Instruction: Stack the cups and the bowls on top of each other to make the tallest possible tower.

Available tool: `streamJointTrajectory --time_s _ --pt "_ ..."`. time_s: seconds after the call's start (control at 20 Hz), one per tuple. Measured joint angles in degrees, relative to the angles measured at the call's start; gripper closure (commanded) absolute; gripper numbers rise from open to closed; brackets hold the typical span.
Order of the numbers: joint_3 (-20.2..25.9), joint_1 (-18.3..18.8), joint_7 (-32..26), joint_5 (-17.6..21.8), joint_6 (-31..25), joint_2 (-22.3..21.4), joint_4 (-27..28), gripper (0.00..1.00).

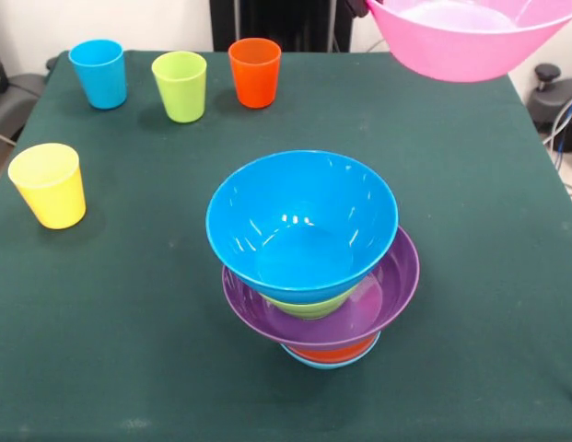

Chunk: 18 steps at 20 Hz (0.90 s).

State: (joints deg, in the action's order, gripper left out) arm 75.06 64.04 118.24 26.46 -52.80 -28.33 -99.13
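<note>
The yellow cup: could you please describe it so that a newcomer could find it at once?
On the green table, three cups stand in a row along the far edge. The yellow cup stands alone, nearer and at the left edge, well left of the bowl stack.

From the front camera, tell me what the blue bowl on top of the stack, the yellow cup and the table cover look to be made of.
Blue bowl: likely hard plastic, glossy; small bright light spots glint inside it.
Yellow cup: probably plastic too, smoother satin look, thin even rim, no sharp glints.
Table cover: seems to be dark green cloth or felt, matt, with no reflections.
</note>
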Motion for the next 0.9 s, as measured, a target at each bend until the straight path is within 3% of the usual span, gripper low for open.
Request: streamJointTrajectory --time_s 0.9 --pt "-0.29 -4.36 -10.71 -0.46 -9.09 5.41 16.59 1.0"
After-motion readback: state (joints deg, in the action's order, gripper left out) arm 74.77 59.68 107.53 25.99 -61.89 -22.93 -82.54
